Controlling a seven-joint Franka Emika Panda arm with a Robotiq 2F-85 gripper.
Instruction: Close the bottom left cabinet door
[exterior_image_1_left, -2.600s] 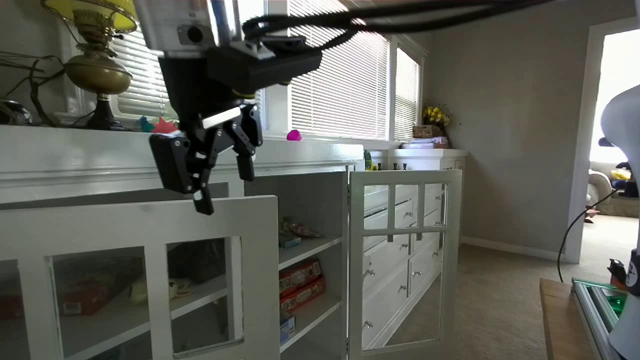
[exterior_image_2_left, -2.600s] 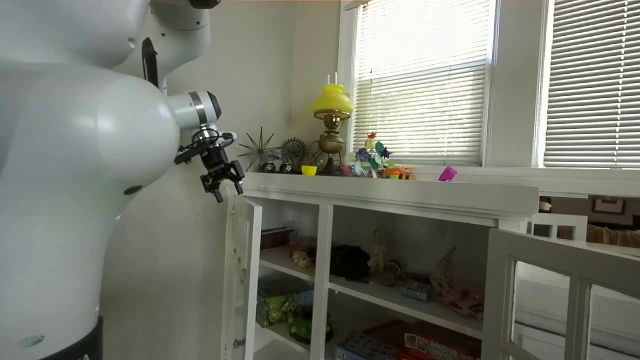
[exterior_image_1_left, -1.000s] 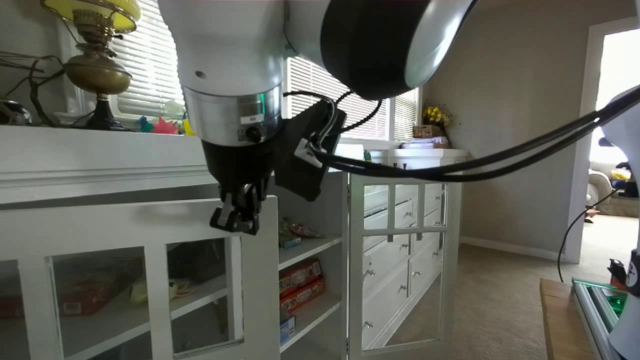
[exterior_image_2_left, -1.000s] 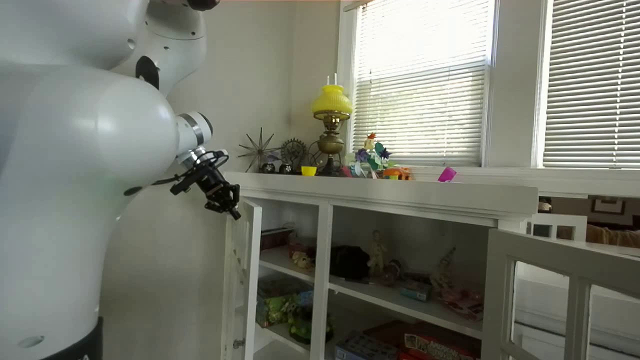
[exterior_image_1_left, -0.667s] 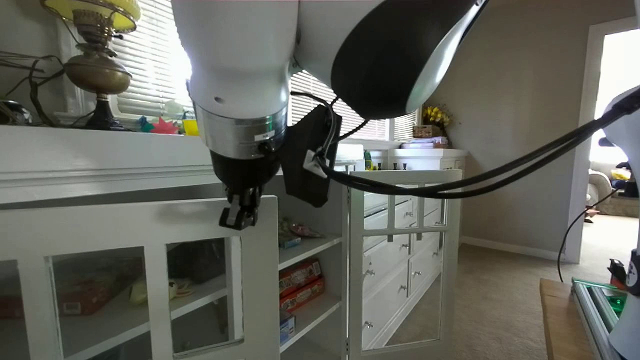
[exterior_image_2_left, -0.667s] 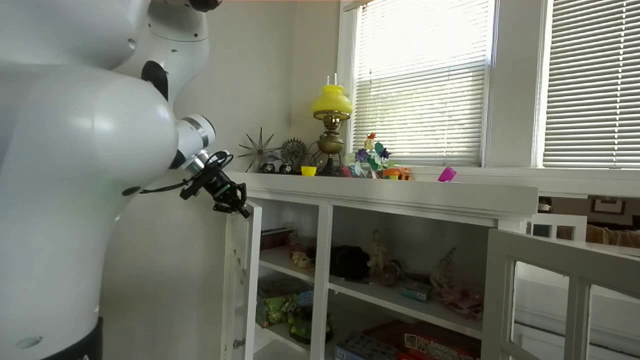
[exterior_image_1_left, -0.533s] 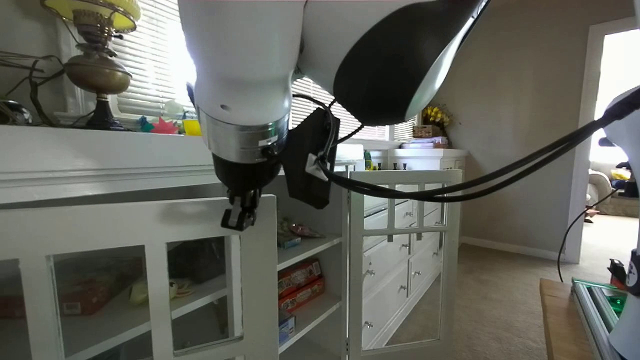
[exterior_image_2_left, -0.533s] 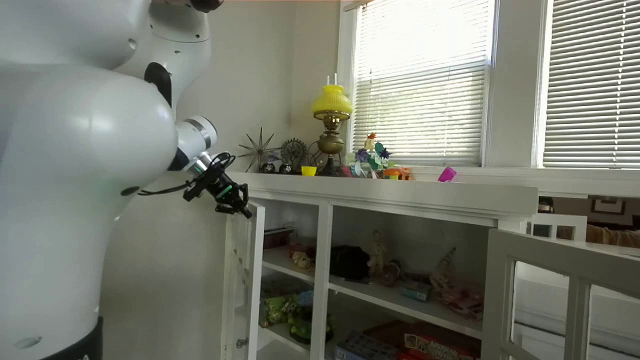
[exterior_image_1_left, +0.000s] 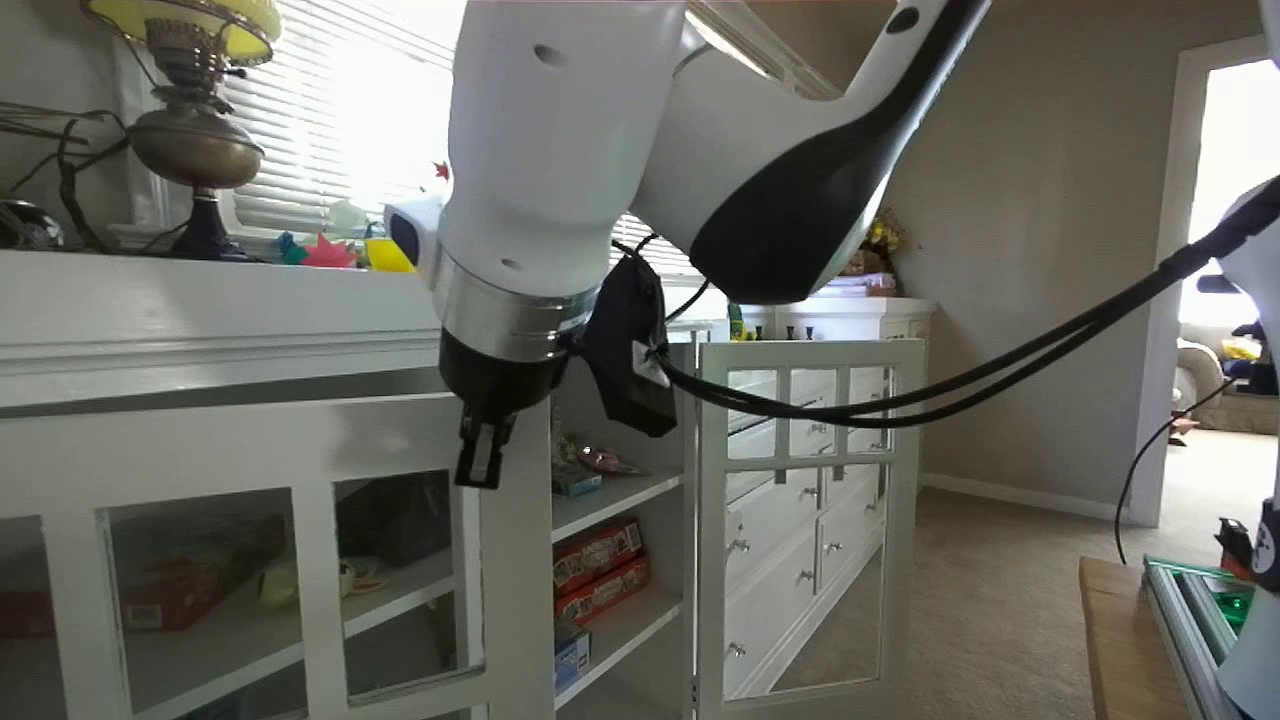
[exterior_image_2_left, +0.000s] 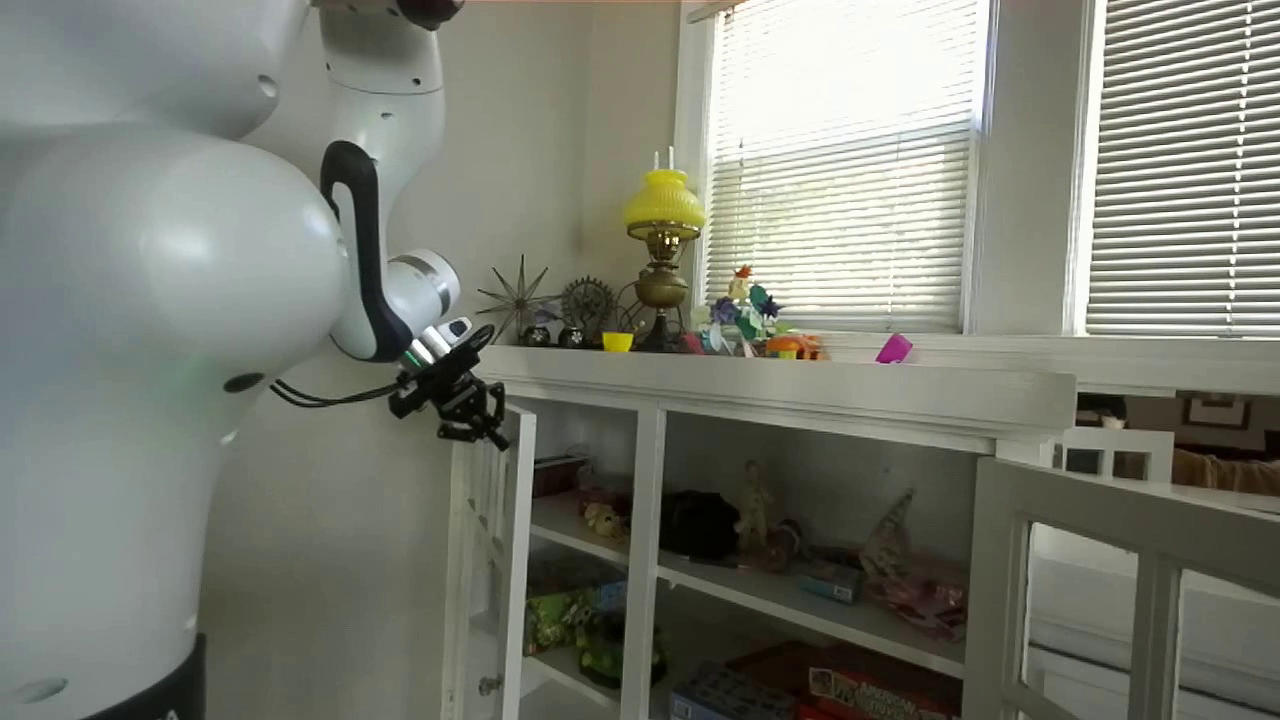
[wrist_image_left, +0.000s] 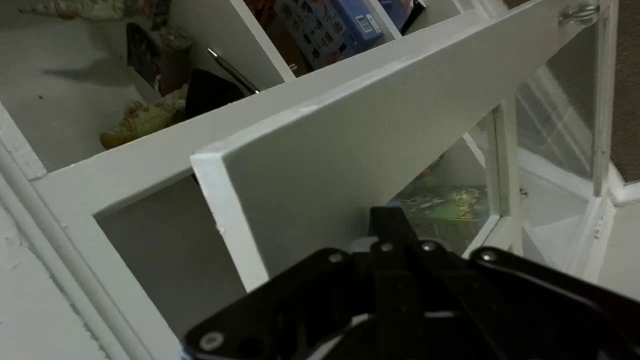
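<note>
We see the wide white-painted wooden door with clear glass panes (exterior_image_1_left: 323, 580) ajar at the left front corner of the white-painted shelved cabinet (exterior_image_2_left: 780, 385). The black two-fingered gripper (wrist_image_left: 392, 218) faces it from outside: its jaws are pressed together, nothing visible between them, at the upright frame member near the door's top free corner; whether they touch it, we cannot confirm. Because the door lies between jaws and cabinet, its free edge upright, we judge a push inward here should close it.

the gripper (wrist_image_left: 392, 219), jaws together, stands at the ajar white cabinet door (wrist_image_left: 400, 120), beside a glass pane (wrist_image_left: 452, 182).
</note>
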